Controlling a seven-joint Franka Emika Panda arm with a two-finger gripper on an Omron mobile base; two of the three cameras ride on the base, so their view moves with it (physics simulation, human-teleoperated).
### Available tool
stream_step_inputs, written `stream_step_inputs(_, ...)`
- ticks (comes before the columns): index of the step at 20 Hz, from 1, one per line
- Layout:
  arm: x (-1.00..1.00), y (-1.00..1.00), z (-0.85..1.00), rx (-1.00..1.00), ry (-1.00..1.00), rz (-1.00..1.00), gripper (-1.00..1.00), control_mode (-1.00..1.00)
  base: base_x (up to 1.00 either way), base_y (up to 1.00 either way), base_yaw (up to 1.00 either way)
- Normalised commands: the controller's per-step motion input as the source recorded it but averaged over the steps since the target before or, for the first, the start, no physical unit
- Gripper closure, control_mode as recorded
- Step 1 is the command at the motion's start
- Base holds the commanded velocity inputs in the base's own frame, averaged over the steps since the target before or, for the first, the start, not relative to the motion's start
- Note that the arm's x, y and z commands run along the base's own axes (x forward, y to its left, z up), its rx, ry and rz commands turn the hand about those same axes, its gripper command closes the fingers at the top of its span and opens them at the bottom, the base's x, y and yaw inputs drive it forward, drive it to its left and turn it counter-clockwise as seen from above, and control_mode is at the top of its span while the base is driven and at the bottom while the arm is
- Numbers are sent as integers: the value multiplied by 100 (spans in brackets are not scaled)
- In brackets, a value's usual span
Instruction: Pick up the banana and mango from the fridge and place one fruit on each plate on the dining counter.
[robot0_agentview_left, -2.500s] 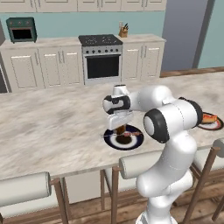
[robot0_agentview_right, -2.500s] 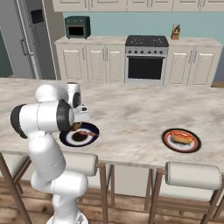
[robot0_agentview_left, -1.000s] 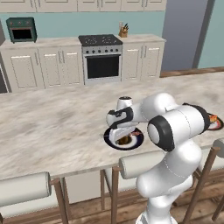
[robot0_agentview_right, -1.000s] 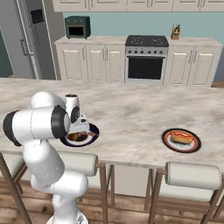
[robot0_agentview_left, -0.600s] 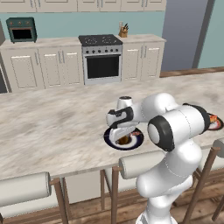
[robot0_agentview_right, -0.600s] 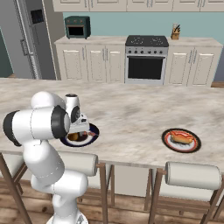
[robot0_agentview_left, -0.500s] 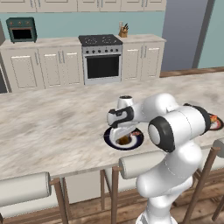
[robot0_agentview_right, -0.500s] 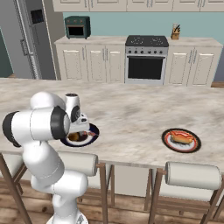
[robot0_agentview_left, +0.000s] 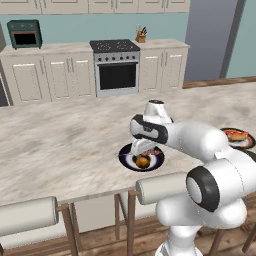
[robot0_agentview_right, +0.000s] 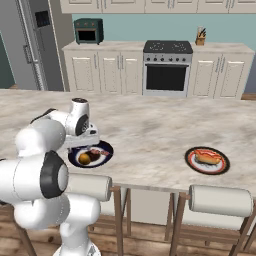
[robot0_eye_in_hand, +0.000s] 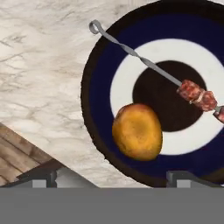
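While our gripper (robot0_agentview_left: 143, 151) hangs just above the navy plate (robot0_agentview_left: 128, 159) with its jaws spread wide and nothing between them, the mango (robot0_agentview_left: 143, 162) lies released on that plate, on the near part of it. From the hand view we see the mango (robot0_eye_in_hand: 137, 131) resting across the dark blue band and the white ring of the plate (robot0_eye_in_hand: 99, 78), clear of both fingertips (robot0_eye_in_hand: 43, 177). Beside it on the same plate lies a metal skewer (robot0_eye_in_hand: 131, 52) with chunks of meat at one end, the bare end reaching toward the rim.

We find the plate near the front edge of the dining counter (robot0_agentview_left: 60, 145), just behind a padded stool back (robot0_agentview_left: 160, 187). In the right base view the plate (robot0_agentview_right: 102, 156) with the mango (robot0_agentview_right: 85, 158) sits at the left, and well apart to the right on the same counter (robot0_agentview_right: 150, 130) stands the red-rimmed plate (robot0_agentview_right: 189, 161), which carries a hot dog in a bun with red sauce.

Far behind, along the back wall, we see the stove (robot0_agentview_right: 167, 67) among cream cabinets and the grey fridge (robot0_agentview_right: 25, 45) at far left
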Motion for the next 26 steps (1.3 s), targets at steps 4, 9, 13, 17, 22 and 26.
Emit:
stream_step_inputs(4, -97, -33, 61, 9, 0, -4, -100, -100, 0, 0, 0)
stream_step_inputs(9, -72, -44, 83, 0, 8, -8, -100, -100, 0, 0, 0)
stream_step_inputs(13, -95, -41, 77, 0, 12, -12, -100, -100, 0, 0, 0)
stream_step_inputs(17, -91, -40, 75, -4, 2, -17, -100, -100, 0, 0, 0)
stream_step_inputs(22, -74, -3, 69, -11, -1, -25, -100, -100, 0, 0, 0)
stream_step_inputs(26, -32, 7, 35, -16, -9, -30, -100, -100, 0, 0, 0)
